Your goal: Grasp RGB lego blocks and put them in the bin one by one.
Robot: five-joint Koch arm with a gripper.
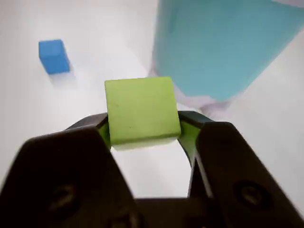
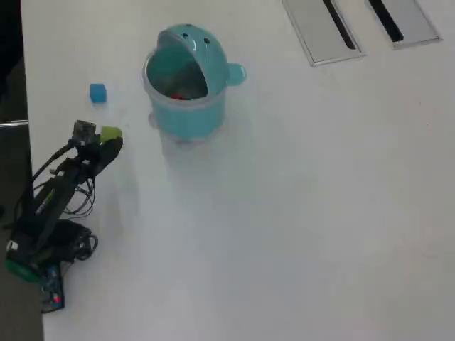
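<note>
My gripper [image 1: 142,124] is shut on the yellow-green block [image 1: 141,110], its black jaws pressing the block's two sides above the white table. In the overhead view the gripper [image 2: 110,138] holds the same block [image 2: 111,134] left of the teal bin [image 2: 186,114]. The bin stands with its domed lid swung open, and something red [image 2: 178,94] lies inside it. In the wrist view the bin's wall [image 1: 218,42] rises just beyond the held block to the right. The blue block [image 1: 53,56] [image 2: 98,92] sits on the table farther off to the left.
The white table [image 2: 298,213] stretches wide to the right of the bin in the overhead view. Two grey slotted panels [image 2: 323,28] are set into its far edge. The arm's base and cables [image 2: 43,249] stand at the table's left edge.
</note>
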